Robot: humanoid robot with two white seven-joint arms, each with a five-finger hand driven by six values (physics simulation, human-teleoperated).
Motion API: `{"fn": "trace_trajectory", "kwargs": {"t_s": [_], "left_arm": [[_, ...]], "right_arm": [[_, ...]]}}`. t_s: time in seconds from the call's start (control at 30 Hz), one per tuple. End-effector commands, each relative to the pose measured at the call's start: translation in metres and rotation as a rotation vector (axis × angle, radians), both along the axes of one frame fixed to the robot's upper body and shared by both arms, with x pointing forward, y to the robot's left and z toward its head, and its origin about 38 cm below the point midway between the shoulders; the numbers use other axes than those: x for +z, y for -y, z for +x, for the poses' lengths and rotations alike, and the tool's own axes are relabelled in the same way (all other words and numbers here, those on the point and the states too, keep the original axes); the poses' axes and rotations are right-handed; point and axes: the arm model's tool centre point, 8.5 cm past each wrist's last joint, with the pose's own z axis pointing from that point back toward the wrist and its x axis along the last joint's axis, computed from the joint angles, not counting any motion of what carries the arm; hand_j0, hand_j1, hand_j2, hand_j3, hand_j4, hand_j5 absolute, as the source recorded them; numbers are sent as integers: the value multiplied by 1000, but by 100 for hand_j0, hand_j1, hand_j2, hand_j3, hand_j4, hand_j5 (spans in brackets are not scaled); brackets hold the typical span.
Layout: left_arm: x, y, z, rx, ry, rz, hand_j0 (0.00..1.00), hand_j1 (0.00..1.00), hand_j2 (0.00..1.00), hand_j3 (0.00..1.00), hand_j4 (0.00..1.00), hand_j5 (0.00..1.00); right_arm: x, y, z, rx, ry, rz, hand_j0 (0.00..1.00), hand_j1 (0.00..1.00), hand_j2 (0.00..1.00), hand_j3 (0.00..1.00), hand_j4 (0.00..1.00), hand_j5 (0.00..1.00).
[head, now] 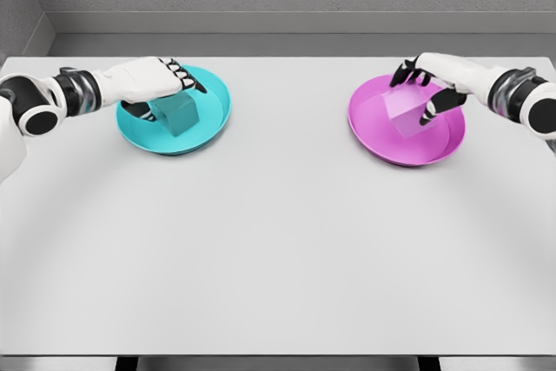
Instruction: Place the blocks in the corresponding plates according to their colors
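A teal block [181, 115] lies tilted inside the cyan plate [213, 119] at the back left. My left hand [161, 84] grasps it, fingers curled over the block and thumb beside its left face. A pink block [403, 115] is held just over the magenta plate [382, 141] at the back right. My right hand [421, 91] holds that block between fingers and thumb, the thumb at the block's right side.
Both plates stand on a white table [278, 249] whose far edge runs just behind them. A grey wall rises beyond the table. The left forearm [52, 97] and right forearm [521, 93] reach in low over the table's side edges.
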Motion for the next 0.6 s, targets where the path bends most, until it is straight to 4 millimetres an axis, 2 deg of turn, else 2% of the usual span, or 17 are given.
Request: {"fn": "trace_trajectory", "kwargs": {"t_s": [0.0, 0.07, 0.1, 0.13, 0.3, 0.37, 0.4, 0.43, 0.57], "left_arm": [[5, -8, -1, 13, 8, -4, 100, 100, 100, 100, 100, 100], [19, -12, -4, -4, 43, -9, 100, 100, 100, 100, 100, 100], [26, -22, -8, 3, 48, -15, 100, 100, 100, 100, 100, 100], [29, -28, -11, 7, 49, -20, 100, 100, 100, 100, 100, 100], [56, -54, -30, 4, 66, -76, 100, 100, 100, 100, 100, 100], [64, -72, -45, 15, 54, -101, 100, 100, 100, 100, 100, 100], [64, -78, -53, 12, 42, -104, 100, 100, 100, 100, 100, 100], [72, -82, -61, 2, 49, -102, 100, 100, 100, 100, 100, 100], [65, -95, -84, -1, 6, -94, 100, 100, 100, 100, 100, 100]], "right_arm": [[-10, 8, 5, -35, -19, -4, 59, 59, 59, 59, 59, 59], [-11, 10, 6, -42, -18, -2, 60, 60, 60, 60, 60, 60], [-11, 10, 6, -44, -17, -2, 67, 67, 67, 67, 67, 67], [-11, 9, 6, -49, -19, -1, 99, 99, 99, 99, 99, 99], [-11, 8, 6, -49, -21, 0, 100, 100, 100, 100, 100, 100], [-11, 8, 6, -47, -20, 0, 100, 100, 100, 100, 100, 100], [-11, 8, 6, -47, -20, 0, 100, 100, 100, 100, 100, 100], [-11, 7, 5, -45, -19, 1, 100, 100, 100, 100, 100, 100], [-7, 5, 4, -33, -10, -1, 100, 100, 100, 100, 100, 100]]}}
